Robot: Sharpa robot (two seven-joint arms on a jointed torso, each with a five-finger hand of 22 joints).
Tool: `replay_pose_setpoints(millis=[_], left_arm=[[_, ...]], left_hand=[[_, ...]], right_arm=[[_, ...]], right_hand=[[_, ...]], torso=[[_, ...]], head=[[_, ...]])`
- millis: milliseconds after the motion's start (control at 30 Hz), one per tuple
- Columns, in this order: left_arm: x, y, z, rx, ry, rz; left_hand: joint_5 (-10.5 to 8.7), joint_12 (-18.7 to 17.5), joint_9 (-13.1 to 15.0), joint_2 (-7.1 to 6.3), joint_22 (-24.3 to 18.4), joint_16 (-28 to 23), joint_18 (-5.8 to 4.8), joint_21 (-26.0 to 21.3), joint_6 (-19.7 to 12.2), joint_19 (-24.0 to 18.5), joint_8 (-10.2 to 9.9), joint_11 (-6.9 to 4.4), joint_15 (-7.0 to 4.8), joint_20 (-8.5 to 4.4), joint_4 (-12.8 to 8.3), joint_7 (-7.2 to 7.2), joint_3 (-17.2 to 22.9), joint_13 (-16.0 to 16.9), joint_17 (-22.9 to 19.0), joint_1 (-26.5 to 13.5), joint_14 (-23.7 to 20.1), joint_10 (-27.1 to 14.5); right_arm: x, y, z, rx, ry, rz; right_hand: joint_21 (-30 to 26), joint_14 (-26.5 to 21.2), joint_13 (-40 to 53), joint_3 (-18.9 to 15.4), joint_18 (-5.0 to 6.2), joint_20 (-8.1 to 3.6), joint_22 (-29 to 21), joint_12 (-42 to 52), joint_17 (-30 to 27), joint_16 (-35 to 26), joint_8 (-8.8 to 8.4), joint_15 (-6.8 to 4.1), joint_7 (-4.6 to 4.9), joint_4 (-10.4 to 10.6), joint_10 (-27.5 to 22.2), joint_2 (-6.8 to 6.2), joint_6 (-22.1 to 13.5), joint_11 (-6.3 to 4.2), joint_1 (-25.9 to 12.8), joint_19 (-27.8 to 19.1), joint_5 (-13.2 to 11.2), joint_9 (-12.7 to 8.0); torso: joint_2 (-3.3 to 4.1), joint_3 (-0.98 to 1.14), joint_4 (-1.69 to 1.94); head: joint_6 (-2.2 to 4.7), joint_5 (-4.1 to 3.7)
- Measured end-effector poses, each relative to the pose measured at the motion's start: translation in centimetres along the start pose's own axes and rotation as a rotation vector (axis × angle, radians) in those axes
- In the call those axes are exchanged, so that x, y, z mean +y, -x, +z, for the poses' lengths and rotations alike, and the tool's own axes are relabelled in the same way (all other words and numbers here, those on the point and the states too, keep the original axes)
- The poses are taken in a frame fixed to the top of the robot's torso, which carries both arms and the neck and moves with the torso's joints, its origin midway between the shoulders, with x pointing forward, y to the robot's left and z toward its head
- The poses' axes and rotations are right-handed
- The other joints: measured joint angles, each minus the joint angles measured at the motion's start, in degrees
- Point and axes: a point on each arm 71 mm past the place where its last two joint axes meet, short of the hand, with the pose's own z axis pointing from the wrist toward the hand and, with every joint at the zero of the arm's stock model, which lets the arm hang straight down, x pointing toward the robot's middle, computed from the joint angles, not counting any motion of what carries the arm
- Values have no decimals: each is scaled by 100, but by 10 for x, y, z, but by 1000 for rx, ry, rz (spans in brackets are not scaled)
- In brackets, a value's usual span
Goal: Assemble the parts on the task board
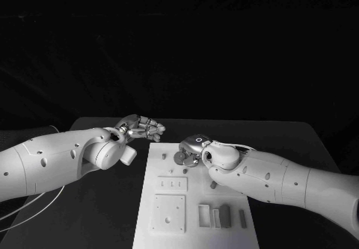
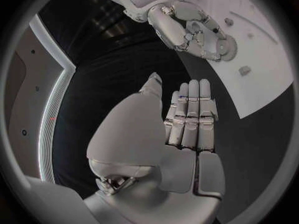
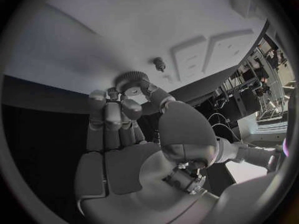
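A small gear [image 3: 132,79] is being pinched at the fingertips of the right hand [image 1: 191,153], right over the far-left part of the board [image 1: 224,236], and that is where the trouble could be starting. The grip is only being made at the gear's rim, so it could be tipped or dropped if the fingers are eased off before the bore is lined up; it would probably be rolling across the board or off onto the bench [image 1: 90,207]. A short peg [image 3: 159,63] is being seen just beside the gear in the right wrist view, still apart from it, and if the gear is being brought down tilted it could be jammed on that peg rather than seated. The other small studs [image 2: 244,70] nearby could also be getting knocked by the curled fingers. The left hand [image 1: 140,127] is being held off the board's left edge, holding nothing, fingers straight and side by side, so no steadying is being offered. No brand, label or readable writing is being shown on anything.
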Motion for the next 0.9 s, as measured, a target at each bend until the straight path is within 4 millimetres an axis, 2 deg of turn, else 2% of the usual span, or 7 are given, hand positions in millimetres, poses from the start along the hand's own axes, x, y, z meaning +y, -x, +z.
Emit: replay_pose_setpoints(millis=[133, 167, 400, 600, 733, 900], left_arm=[[0, 0, 0, -1, 0, 0], [0, 1, 0, -1, 0, 0], [1, 2, -1, -5, 1, 0], [2, 7, -2, -15, 4, 1], [4, 14, -2, -33, 7, 4], [6, 22, -2, -54, 10, 9]], left_hand=[[0, -23, 0, 0, 0, 0, 1, 0, 0, 0, 0, 0, 0, 0, 0, 0, 0, 0, 0, 0, 0, 0], [0, -23, -1, 0, 0, 0, 0, 0, 0, 0, 0, 0, 0, 0, 0, 0, 0, 0, 0, 0, 0, 0], [0, -23, -1, 0, 0, -22, 1, 0, 0, 0, 0, 0, 0, 0, 0, 0, 0, -1, 5, 0, 0, 0], [0, -23, -1, 0, 5, -22, 1, -12, 0, 0, 0, 0, 0, 0, 0, 0, 0, -1, 13, 0, 0, 0], [0, -45, -2, 0, 6, -22, 0, -22, -1, 0, -23, 0, 0, 0, 0, 1, 0, -1, 15, 0, 0, 0], [0, -45, -2, 0, 6, -22, 0, -22, -20, 0, -23, 0, 0, 0, 0, 20, 0, -2, 16, 0, 0, 0]], right_arm=[[-2, 0, -2, -5, -2, 4], [-3, 0, -3, -7, -2, 5], [-2, 3, -11, -39, 16, 33], [-7, 17, -20, -113, 18, 82], [-21, 32, -27, -170, -5, 117], [-55, 50, -42, -213, -50, 157]], right_hand=[[0, -1, -8, 24, 0, 0, 0, 0, -23, 0, -36, 1, 20, 24, 0, -72, -54, 0, -11, 0, 0, -15], [-19, -3, -8, 37, 0, 0, 0, 0, -29, 0, -36, 2, 17, 37, 0, -129, -92, 0, -6, 0, -22, -20], [-20, -10, -10, 77, 1, 0, 0, 0, 1, 0, -36, 8, 16, 77, 12, -189, -110, 12, 8, 1, -23, -24], [-20, 7, -21, 108, 1, -21, 0, 0, 17, 0, -36, -8, 17, 109, 22, -306, -109, 18, 81, 41, 22, -14], [-20, 31, -22, 122, 0, -21, -6, 0, 1, 0, -36, 11, 42, 126, 50, -340, -83, 31, 68, 42, 51, -15], [-20, 31, -28, 121, 0, -20, -9, 0, -59, 0, -1, 12, 64, 158, 50, -362, -59, 31, 90, 42, 51, -7]], torso=[[0, 1, -7], [0, 2, -7], [-2, 7, -10], [-5, 14, -21], [-8, 24, -36], [-27, 47, -76]], head=[[1, 7], [3, 7], [21, 8], [53, 15], [88, 21], [130, 42]])
